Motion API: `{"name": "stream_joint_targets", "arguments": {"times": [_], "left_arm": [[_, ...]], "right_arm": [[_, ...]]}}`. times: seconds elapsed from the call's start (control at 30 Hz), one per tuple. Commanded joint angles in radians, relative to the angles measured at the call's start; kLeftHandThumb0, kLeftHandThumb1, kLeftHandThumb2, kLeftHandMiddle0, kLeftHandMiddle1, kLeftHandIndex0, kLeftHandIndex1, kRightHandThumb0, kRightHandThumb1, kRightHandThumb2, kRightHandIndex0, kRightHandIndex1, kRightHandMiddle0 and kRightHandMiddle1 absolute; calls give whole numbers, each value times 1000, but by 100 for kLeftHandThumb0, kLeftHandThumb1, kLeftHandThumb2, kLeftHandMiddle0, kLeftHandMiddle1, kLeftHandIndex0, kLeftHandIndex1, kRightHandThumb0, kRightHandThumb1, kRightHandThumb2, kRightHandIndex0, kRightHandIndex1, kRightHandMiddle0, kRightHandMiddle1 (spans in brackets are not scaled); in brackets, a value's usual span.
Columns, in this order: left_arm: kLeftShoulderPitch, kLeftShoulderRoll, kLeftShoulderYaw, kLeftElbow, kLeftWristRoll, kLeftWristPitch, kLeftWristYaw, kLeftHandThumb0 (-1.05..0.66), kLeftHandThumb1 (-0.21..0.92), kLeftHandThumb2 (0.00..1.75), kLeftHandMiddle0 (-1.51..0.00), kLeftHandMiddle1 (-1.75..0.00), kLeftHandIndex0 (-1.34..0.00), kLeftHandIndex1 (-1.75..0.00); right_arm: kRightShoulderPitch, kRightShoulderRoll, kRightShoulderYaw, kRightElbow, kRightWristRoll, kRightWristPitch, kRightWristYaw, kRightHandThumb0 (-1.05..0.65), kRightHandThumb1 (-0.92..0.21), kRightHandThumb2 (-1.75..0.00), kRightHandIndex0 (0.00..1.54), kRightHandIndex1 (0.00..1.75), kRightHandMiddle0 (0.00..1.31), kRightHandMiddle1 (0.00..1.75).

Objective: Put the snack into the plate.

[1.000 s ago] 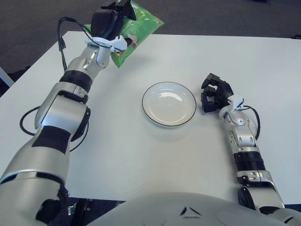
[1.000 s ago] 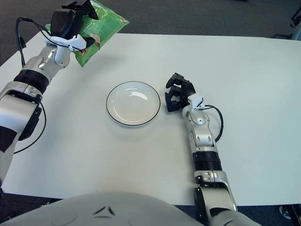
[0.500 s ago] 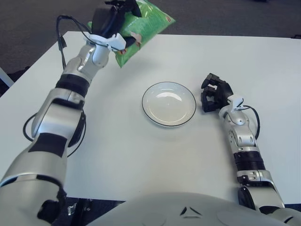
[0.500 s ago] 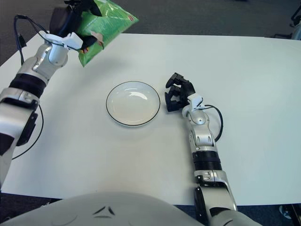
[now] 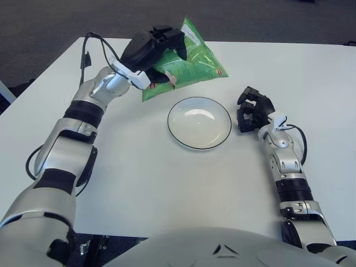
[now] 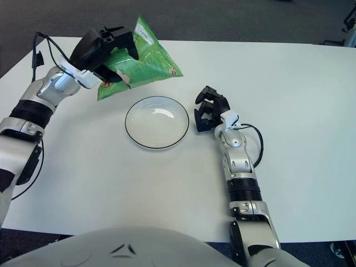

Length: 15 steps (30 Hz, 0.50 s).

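My left hand (image 5: 153, 47) is shut on a green snack bag (image 5: 192, 64) and holds it in the air just behind and left of the plate. The bag also shows in the right eye view (image 6: 146, 65). The white plate with a dark rim (image 5: 199, 122) sits empty in the middle of the white table. My right hand (image 5: 253, 109) rests on the table just right of the plate with its fingers curled, holding nothing.
The white table (image 5: 167, 183) spreads around the plate, its far edge behind the bag. A black cable (image 5: 86, 47) runs along my left forearm. Dark floor lies beyond the table.
My left hand has carried the snack bag to the right and toward me, from the table's far left edge to just beside the plate. The right hand has not moved.
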Motion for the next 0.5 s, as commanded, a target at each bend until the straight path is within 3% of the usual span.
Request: {"name": "stream_joint_targets", "arguments": {"times": [0.0, 0.33, 0.47], "left_arm": [[34, -2, 20, -19, -60, -58, -53, 0, -11, 175, -97, -160, -72, -175], [111, -29, 38, -96, -188, -102, -194, 0, -12, 175, -98, -158, -73, -175], [135, -42, 29, -119, -253, -127, -268, 0, -12, 175, -98, -159, -72, -175]], "right_arm": [[85, -7, 19, 91, -37, 95, -3, -1, 1, -170, 86, 175, 63, 175], [76, -15, 26, 105, -37, 89, -2, -1, -4, -164, 82, 173, 59, 175], [75, -18, 27, 109, -32, 85, 5, -1, 3, -171, 87, 174, 64, 175]]}}
